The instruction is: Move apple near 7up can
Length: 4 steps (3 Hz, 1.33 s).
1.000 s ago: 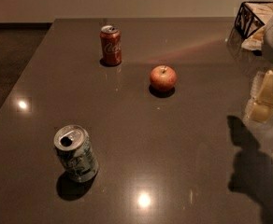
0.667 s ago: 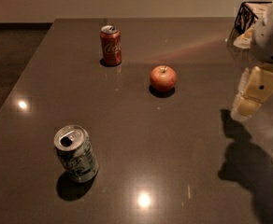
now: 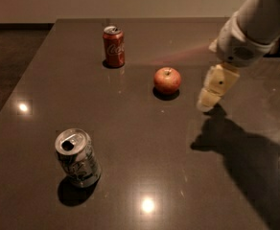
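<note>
Dark glossy brown table point(image 3: 140, 143), beige wall point(image 3: 130, 4) behind it, darker floor point(image 3: 10, 56) past the left edge. Two ceiling-light glints on the top: one near the front edge point(image 3: 147, 205), one near the left edge point(image 3: 23, 107).

The gripper point(image 3: 207, 102) comes in from the upper right on a white arm point(image 3: 260, 23). It points down and slightly left in the view, tips well above the tabletop. It holds nothing. It is released. Its shadow point(image 3: 240, 152) spreads on the table in front of it and to its right.

The apple point(image 3: 167, 80) is upright, stem up, near the gripper on its left side in the view and slightly farther back. The two are apart, with a strip of tabletop between them.

The 7up can point(image 3: 76, 158) is upright with its tab opening visible, well apart from the gripper: far to its left and much nearer the front edge. It is also well apart from the apple.

The red Coca-Cola can point(image 3: 114, 46) is upright, left of the gripper and farther back, beyond the apple. It is near the apple but not touching it. It sits behind the apple-to-7up line, not on it.
</note>
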Motion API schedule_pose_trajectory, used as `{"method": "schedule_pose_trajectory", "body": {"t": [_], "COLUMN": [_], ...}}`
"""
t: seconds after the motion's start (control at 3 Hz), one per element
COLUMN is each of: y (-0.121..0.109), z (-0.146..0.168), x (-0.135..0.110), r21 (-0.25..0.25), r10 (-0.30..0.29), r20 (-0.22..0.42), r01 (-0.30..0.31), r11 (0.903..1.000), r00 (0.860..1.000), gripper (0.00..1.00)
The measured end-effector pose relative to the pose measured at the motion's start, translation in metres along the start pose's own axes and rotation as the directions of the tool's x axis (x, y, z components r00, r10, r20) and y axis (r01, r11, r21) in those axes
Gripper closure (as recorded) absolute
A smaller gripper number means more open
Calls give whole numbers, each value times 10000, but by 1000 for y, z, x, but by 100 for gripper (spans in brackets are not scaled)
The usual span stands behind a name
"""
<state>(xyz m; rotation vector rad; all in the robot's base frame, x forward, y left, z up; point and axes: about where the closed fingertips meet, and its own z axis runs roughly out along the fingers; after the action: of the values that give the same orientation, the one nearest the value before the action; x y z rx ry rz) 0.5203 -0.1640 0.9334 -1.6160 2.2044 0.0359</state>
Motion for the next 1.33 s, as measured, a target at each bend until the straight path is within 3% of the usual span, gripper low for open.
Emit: {"method": "schedule_pose_trajectory", "body": {"t": [0.33, 1.0, 1.33], "y": [-15, -22, -20], "z": [47, 98, 112], "x": [-28, -63, -76], "r21": [-504, -1187, -1553], "r10": [435, 603, 605], "r20": [350, 691, 803], "r01": [-417, -518, -475], "r11": [9979, 9916, 9867], "r00": [9984, 9958, 9949], "gripper": [0, 0, 16]}}
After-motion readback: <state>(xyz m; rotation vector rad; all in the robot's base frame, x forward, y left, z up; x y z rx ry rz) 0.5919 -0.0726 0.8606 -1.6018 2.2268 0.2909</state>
